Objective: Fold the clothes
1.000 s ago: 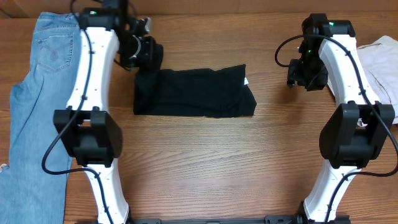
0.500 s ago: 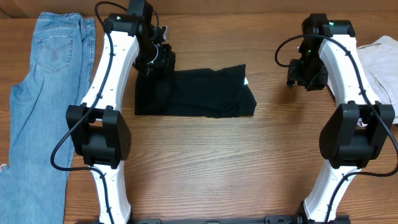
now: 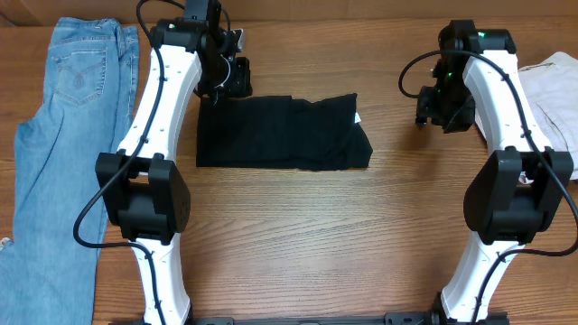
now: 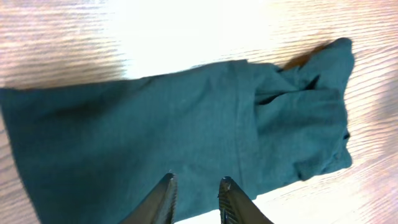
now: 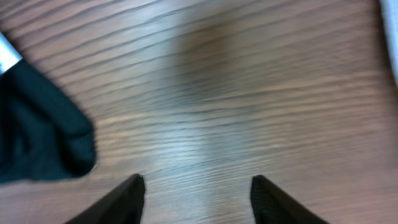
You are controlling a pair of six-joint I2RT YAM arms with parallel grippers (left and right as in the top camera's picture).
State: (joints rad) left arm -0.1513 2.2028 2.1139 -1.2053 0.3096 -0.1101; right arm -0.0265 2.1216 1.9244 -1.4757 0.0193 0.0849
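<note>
The clothes point(image 3: 280, 133) are one black garment, lying folded into a flat rectangle in the middle of the table, with a small white tag point(image 3: 358, 117) at its right end. My left gripper point(image 3: 228, 88) hovers over the garment's far left corner. In the left wrist view the left gripper point(image 4: 197, 183) stands a little open above the dark cloth point(image 4: 155, 124), with nothing between its fingers. My right gripper point(image 3: 432, 110) hangs to the right of the garment. The right gripper point(image 5: 198, 182) is open over bare wood, and the cloth's end point(image 5: 37, 130) shows at the left.
Light blue jeans point(image 3: 63, 135) lie lengthwise along the table's left side, beside the left arm. A pale folded garment point(image 3: 555, 90) sits at the far right, partly under the right arm. The table point(image 3: 298, 235) is brown wood.
My left gripper moved right, over the garment's left end, opened and let the cloth go, then drew back a little. The cloth's left edge now lies flatter. The right arm stayed put.
</note>
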